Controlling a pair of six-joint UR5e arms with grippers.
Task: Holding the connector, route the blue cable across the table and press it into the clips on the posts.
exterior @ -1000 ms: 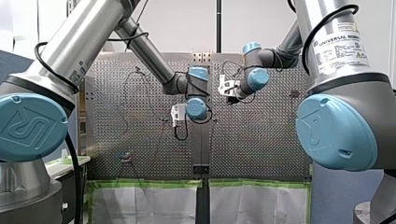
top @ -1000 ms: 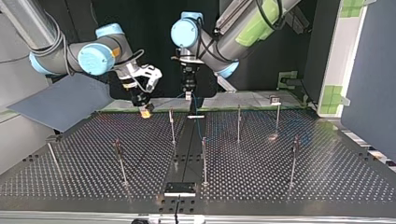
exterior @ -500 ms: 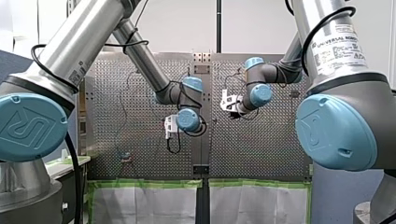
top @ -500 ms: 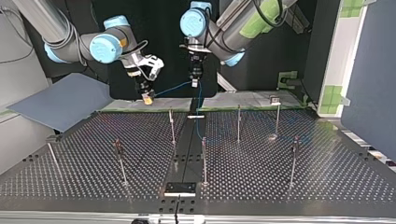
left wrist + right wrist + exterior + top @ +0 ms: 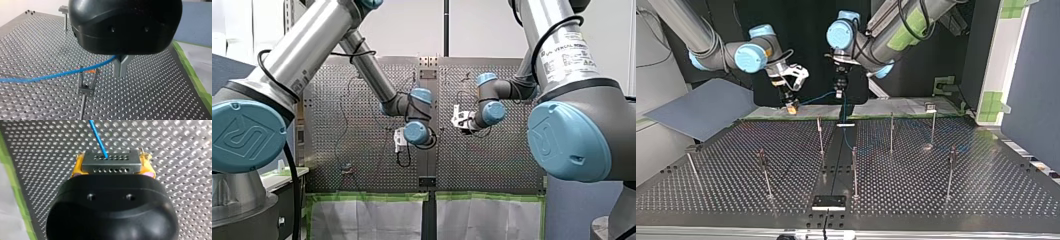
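- My right gripper (image 5: 792, 104), at the top view's left, hangs over the far edge of the perforated table (image 5: 936, 190), pointing down.
- In the right wrist view its yellow pads (image 5: 76, 167) sit wide apart, pressed against the two ends of the grey connector (image 5: 111, 162). The connector lies crosswise between them, with two rows of small holes facing the camera.
- The blue cable (image 5: 98, 137) leaves the middle of the connector and runs straight away from the gripper, above the table.
- In the top view the cable rises in a shallow line from the connector towards the view's right, up to my left gripper (image 5: 120, 68). That gripper hangs near the table's centre line, at about the same height as the right one.
- In the left wrist view its metal fingers (image 5: 117, 65) are closed down to a thin wedge with no gap showing between the tips. The cable meets them at their upper part, pinched there.
- From the fingers the cable runs in a loose curve to one side and crosses the open top of a U-shaped clip (image 5: 86, 83) on its post (image 5: 82, 107), just beside the gripper. I cannot tell whether it sits between the prongs or only passes over them.
- In the top view a second stretch of cable drops from my left gripper to the table and trails between the two nearest middle posts (image 5: 820, 135).
- The other posts stand well apart across the table, and no cable is visible on them.
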